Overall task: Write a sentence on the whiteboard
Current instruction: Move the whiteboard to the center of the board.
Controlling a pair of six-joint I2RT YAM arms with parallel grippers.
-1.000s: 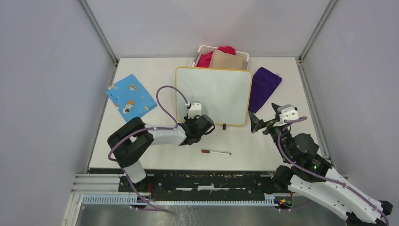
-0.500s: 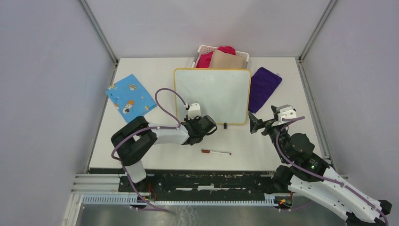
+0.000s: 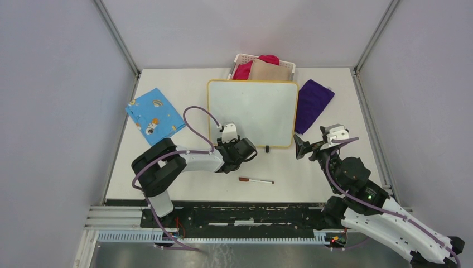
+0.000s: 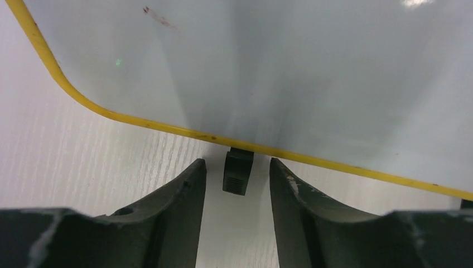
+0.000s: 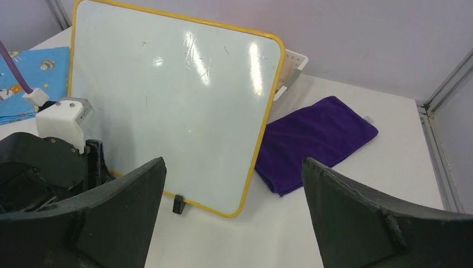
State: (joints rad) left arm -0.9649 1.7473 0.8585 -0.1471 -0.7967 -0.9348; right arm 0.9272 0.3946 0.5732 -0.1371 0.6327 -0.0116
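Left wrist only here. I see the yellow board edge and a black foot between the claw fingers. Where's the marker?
Observer: The marker lies flat on the table, nearer the arm bases than the left claw. Nothing holds it.
Operator: Anything written on the board?
Observer: No words on the whiteboard. From above and from the right wrist its face looks blank apart from faint marks.
Operator: Right arm?
Observer: The right claw hangs open and empty off the board's near right corner, on the near side of the purple cloth.
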